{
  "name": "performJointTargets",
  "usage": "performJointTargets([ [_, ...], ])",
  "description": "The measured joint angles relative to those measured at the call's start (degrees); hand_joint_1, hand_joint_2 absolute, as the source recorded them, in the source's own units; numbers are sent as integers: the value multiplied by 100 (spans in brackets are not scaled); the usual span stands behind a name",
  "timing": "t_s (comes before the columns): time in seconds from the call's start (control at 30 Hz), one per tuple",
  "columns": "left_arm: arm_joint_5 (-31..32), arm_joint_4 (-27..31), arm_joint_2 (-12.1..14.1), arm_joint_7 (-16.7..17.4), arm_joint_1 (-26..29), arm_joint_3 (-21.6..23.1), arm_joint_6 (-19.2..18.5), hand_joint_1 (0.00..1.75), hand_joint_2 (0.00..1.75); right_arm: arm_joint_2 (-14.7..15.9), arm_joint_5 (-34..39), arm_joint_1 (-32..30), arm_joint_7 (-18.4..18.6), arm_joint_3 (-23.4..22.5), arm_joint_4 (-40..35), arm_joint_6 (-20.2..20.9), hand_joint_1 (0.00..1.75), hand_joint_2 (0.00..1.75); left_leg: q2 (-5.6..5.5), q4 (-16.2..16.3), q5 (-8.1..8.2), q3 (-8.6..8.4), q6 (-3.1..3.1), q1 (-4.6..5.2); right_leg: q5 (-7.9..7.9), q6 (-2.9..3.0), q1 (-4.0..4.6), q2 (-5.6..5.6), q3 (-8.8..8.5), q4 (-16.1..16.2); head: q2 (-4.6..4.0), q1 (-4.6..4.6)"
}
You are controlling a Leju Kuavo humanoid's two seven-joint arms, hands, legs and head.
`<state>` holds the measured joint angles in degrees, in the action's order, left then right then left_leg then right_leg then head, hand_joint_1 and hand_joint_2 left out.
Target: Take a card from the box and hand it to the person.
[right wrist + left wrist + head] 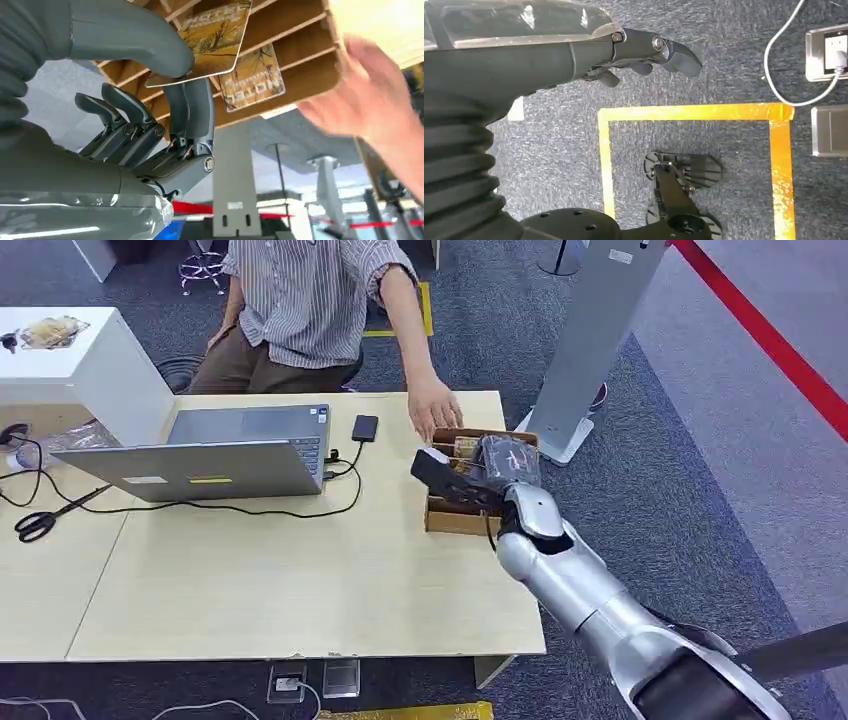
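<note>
Cardboard box [455, 515], card [212, 42] pinched by right robot hand [165, 105], person's hand [433, 405] near.

The right arm [590, 590] is smooth silver metal in rounded segments, ending in a black joint near the shoulder. The right hand [150, 120] has a thick grey thumb, darker grey fingers with silver screws at the knuckles, and a ribbed grey cover. The left hand [644, 55] looks alike, with a glossy clear plate.

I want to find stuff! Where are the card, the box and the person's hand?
yellow-brown printed card [212, 37]: right wrist view, its face.
brown cardboard slotted box [455, 517]: head view, near wall.
person's hand [433, 407]: head view, its back.
</note>
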<state>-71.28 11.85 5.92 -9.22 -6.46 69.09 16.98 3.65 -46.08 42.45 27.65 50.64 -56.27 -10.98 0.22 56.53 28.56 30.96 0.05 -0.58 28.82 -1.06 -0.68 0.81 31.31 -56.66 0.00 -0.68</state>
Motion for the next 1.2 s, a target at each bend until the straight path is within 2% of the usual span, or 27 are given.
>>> performJointTargets([
  [0.1, -44, 0, 26, 2, 24, -4, 0, 0, 175, 192, 402, 18, 170, -81, -710, 744, 175, 175, 0, 0, 0, -1, 0, 0, 0, 0, 0, -1, 0, 0, 0, -2],
  [0.2, -61, 0, 46, 13, 31, -9, 0, 0, 175, 378, 659, 43, 311, -138, -1362, 1123, 175, 175, 0, 0, 0, -2, 0, 0, 0, 0, 0, 0, 0, 0, 2, 0],
  [0.33, -109, 0, 59, 15, 40, -15, 22, 0, 175, 575, 759, 55, 385, -236, -2170, 1236, 175, 175, 0, 0, 0, -3, 0, 0, 0, 0, 0, 0, 0, 0, 0, 4],
  [0.5, -118, 0, 61, -9, 46, -17, 22, 0, 175, 719, 434, -7, 267, -354, -2908, 981, 175, 175, 0, 0, 0, -3, 0, 0, 0, 0, 0, -2, 0, 0, 2, -2],
  [0.63, -105, 0, 61, -44, 43, -17, -4, 0, 175, 741, 195, -126, -29, -372, -3100, 656, 175, 175, 0, 0, 0, -2, 0, 0, 0, 0, 0, -2, -1, 0, 0, 2],
  [0.77, -37, 0, 59, -81, 39, -17, -31, 0, 175, 731, 29, -242, -568, -417, -3046, -149, 175, 175, -1, 0, 0, 0, 0, 0, 0, 0, 0, -1, -1, 0, 0, 2],
  [0.97, -22, 0, 48, -77, 18, -15, -37, 0, 175, 658, -65, -396, -1140, -518, -2639, -1233, 175, 175, -1, 0, 0, 1, 0, 0, 0, 0, 0, -1, -1, -1, 0, -2],
  [1.1, -22, 0, 48, -72, 23, -13, -37, 0, 175, 595, 335, -519, -1598, -590, -2363, -1794, 175, 175, -2, 0, 0, 3, 0, 0, 0, 0, 0, 1, -1, -1, 2, -7],
  [1.2, -22, 0, 48, -74, 18, -13, -46, 0, 175, 527, 643, -565, -1877, -614, -2152, -1981, 175, 175, -2, 0, 0, 2, 0, 0, 0, 0, 0, 0, 0, -1, 0, 4],
])
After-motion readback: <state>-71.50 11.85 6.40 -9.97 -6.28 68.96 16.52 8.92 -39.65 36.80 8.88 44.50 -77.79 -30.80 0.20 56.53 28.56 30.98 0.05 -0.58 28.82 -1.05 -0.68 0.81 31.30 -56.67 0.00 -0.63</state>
